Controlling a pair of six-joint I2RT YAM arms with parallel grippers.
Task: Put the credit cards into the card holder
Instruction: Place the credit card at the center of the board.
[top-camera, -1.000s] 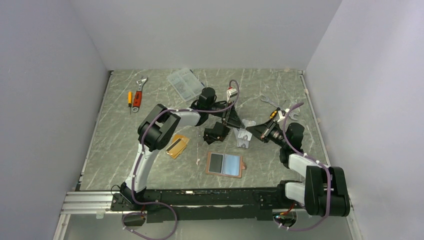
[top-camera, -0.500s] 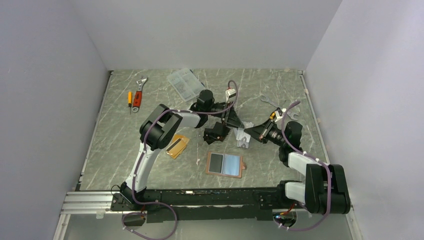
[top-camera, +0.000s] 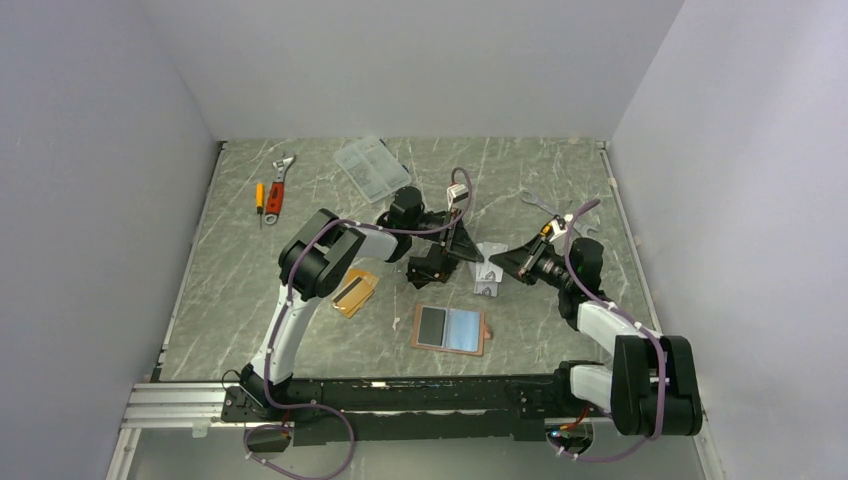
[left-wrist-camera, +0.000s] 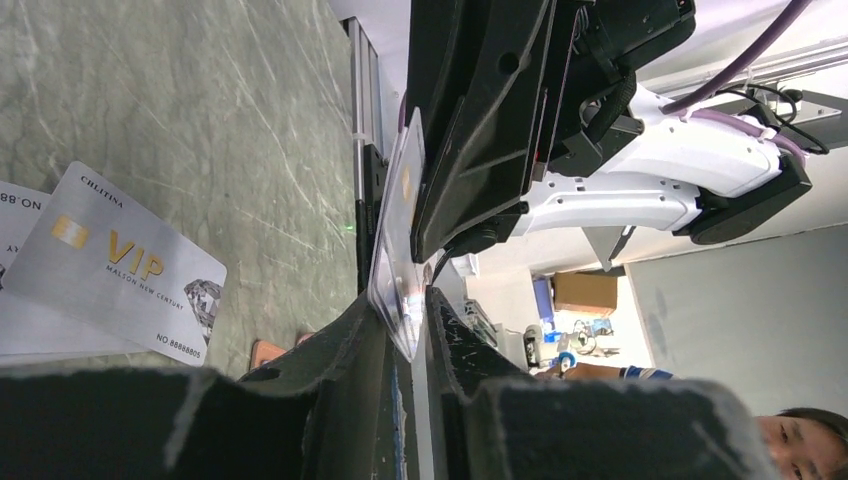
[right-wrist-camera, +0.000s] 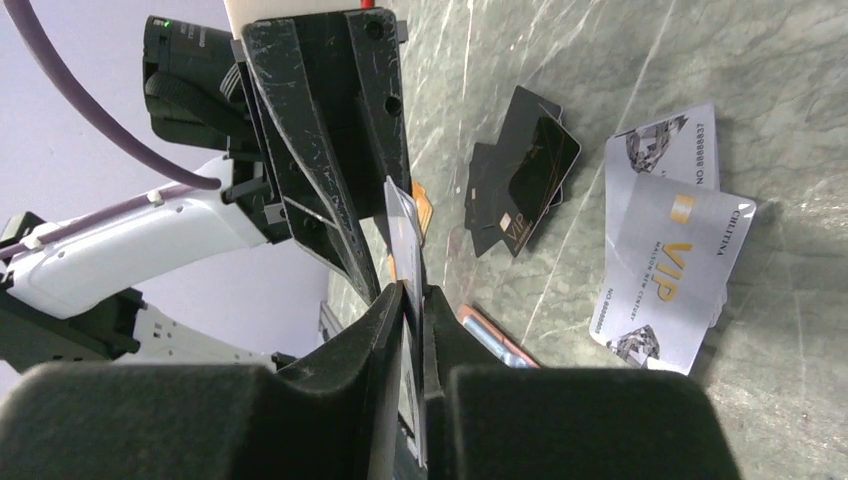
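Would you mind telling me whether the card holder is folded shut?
No, the card holder lies unfolded in the top view, its pale-blue inside facing up.

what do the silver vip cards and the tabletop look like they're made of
Silver VIP cards: likely plastic, with a glossy metallic-silver print; thin, flat, gold chip mark. Tabletop: grey-green marble look with pale veins, smooth; real stone or a printed laminate, can't tell.
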